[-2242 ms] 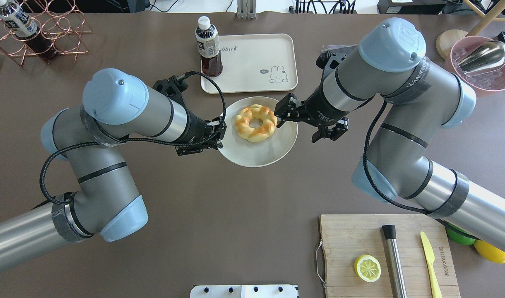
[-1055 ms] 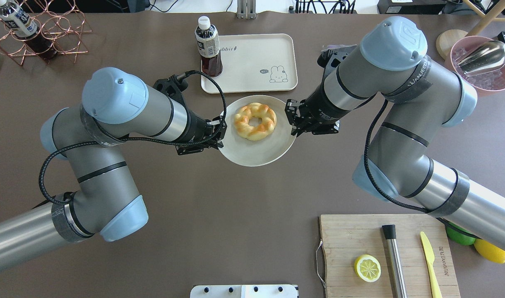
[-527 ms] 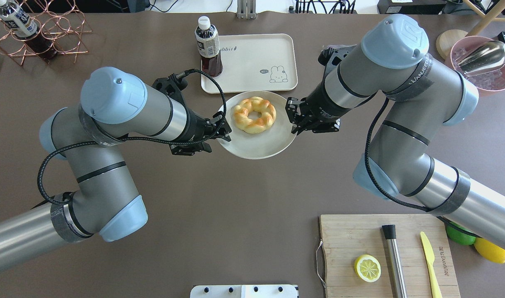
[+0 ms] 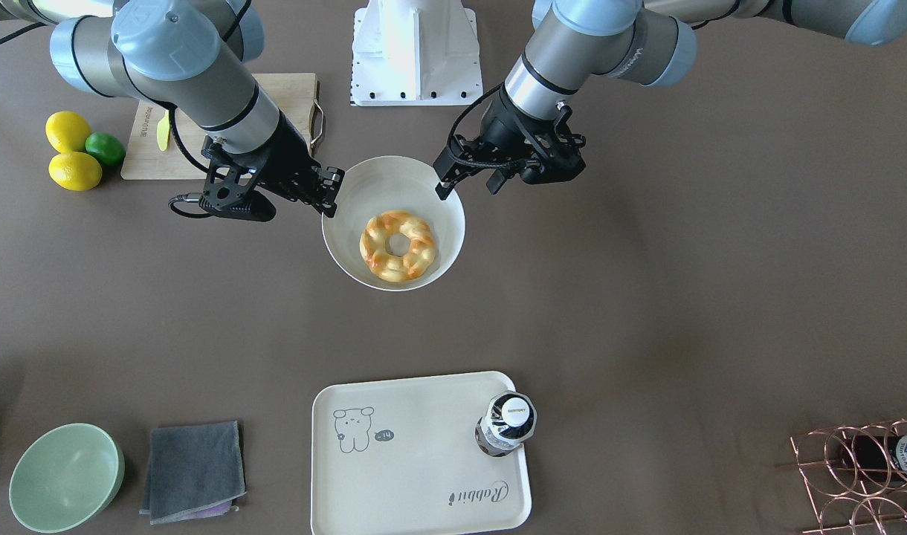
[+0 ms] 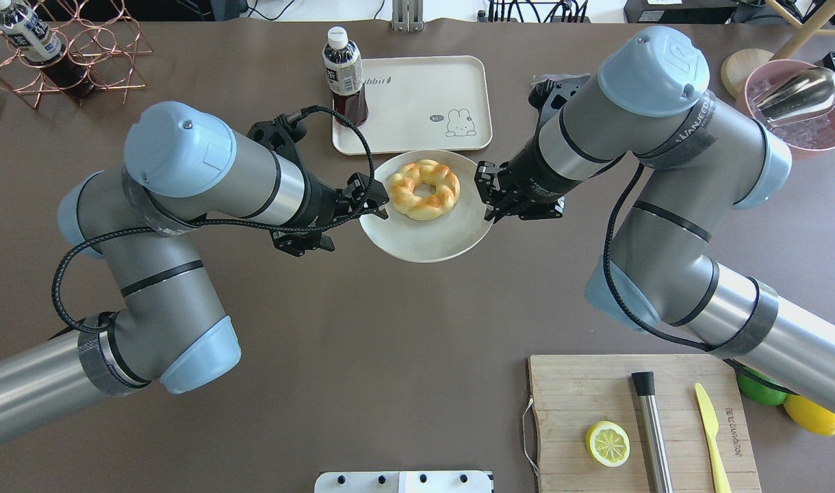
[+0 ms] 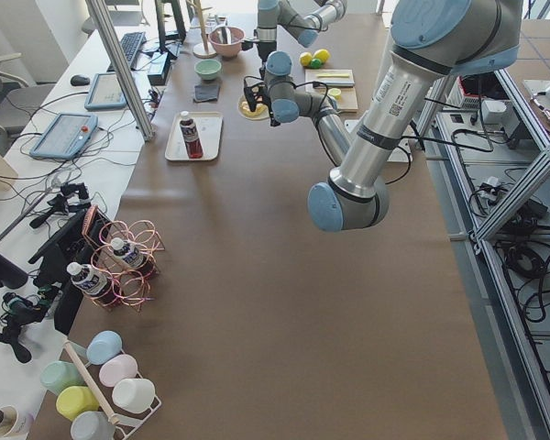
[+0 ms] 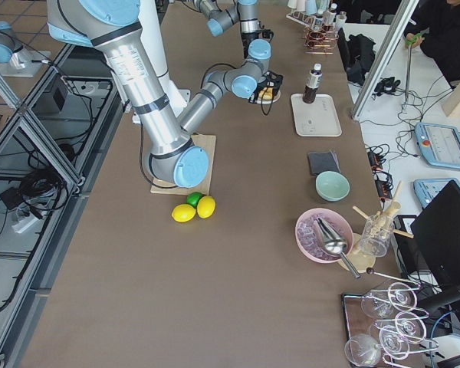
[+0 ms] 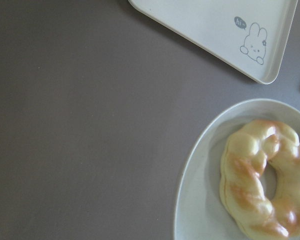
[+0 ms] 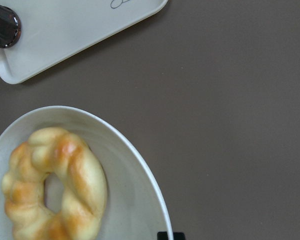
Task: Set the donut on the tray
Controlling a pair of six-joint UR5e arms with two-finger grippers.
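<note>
While the right hand pinches the rim of its bowl (image 5: 424, 255), the donut (image 5: 423, 190) sits untouched inside, short of the tray (image 5: 417, 103).
Twisted and glazed, the donut looks light and soft. A hard squeeze would likely crush it, and the top may be tacky, so the best hold is probably a gentle grip across one side of the ring, one finger through the centre hole. It lies toward the bowl's rim nearest the tray, which rests just beyond on the desk (image 5: 390, 329) with a bottle (image 5: 345, 75) on one corner. The left hand (image 5: 375, 198), wide open by the rim, is just beside the donut. The right hand (image 5: 489, 202), narrowed on the opposite rim, is slightly further off. Neither touches the pastry.
</note>
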